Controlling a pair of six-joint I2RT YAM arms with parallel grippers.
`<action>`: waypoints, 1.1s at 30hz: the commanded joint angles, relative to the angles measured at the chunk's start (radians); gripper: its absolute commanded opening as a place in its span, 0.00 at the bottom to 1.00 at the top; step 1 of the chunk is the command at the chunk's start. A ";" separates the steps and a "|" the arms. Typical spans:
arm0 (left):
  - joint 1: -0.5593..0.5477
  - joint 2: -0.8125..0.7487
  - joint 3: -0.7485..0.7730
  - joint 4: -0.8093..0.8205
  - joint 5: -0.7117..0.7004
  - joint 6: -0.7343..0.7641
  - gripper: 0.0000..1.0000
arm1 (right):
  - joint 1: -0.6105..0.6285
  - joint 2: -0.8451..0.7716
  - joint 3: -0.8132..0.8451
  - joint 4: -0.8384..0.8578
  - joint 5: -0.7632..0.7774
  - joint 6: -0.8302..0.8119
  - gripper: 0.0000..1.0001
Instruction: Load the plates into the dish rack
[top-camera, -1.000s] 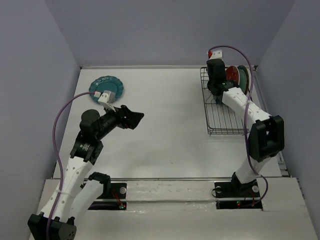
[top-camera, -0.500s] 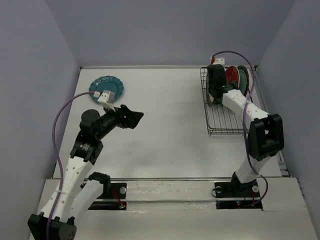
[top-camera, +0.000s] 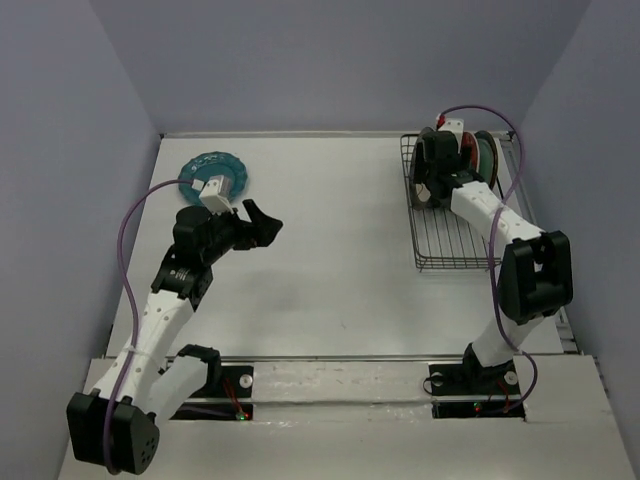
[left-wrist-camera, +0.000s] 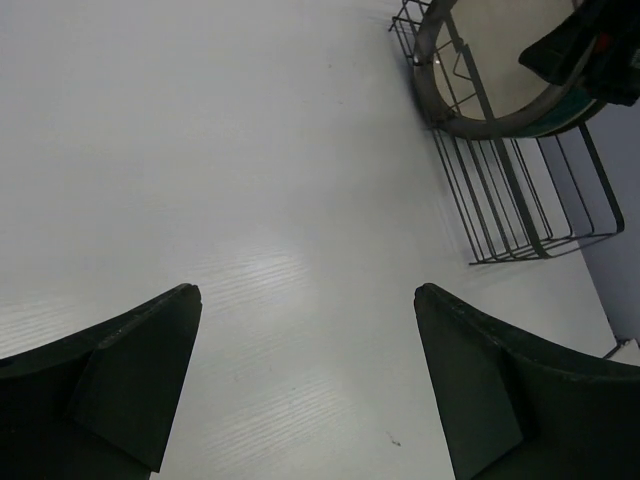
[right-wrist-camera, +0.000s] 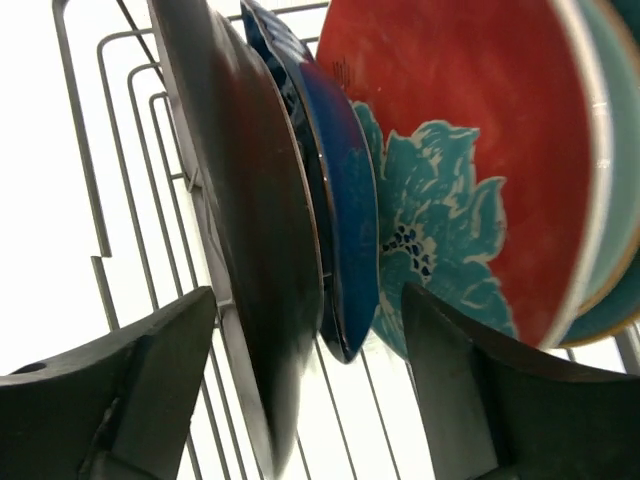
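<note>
The dish rack (top-camera: 455, 232) stands at the back right, with several plates upright at its far end. In the right wrist view they stand side by side: a cream plate with a brown rim (right-wrist-camera: 245, 210), a navy plate (right-wrist-camera: 345, 200), a red-and-teal floral plate (right-wrist-camera: 470, 140) and a teal one (right-wrist-camera: 612, 200). My right gripper (right-wrist-camera: 308, 292) is open, its fingers straddling the brown-rimmed and navy plates without pinching them. A scalloped teal plate (top-camera: 212, 173) lies flat at the back left. Near it my left gripper (top-camera: 262, 225) hovers open and empty over bare table.
In the left wrist view the rack (left-wrist-camera: 520, 200) shows at the upper right, with the cream plate (left-wrist-camera: 500, 70) leaning in it. The rack's near half holds only bare wires. Purple walls close in the table on three sides.
My right gripper has opened, letting go of the brown-rimmed plate, which now stands in the rack. The left arm has swung slightly toward the scalloped teal plate.
</note>
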 joint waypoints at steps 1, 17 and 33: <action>0.038 0.049 0.043 0.024 -0.004 -0.061 0.99 | -0.005 -0.109 0.020 0.012 0.000 0.011 0.84; 0.243 0.339 -0.011 0.311 -0.213 -0.437 0.99 | 0.009 -0.543 -0.211 0.080 -0.584 0.248 0.89; 0.483 0.852 0.157 0.484 -0.244 -0.545 0.93 | 0.127 -0.775 -0.486 0.191 -0.761 0.320 0.89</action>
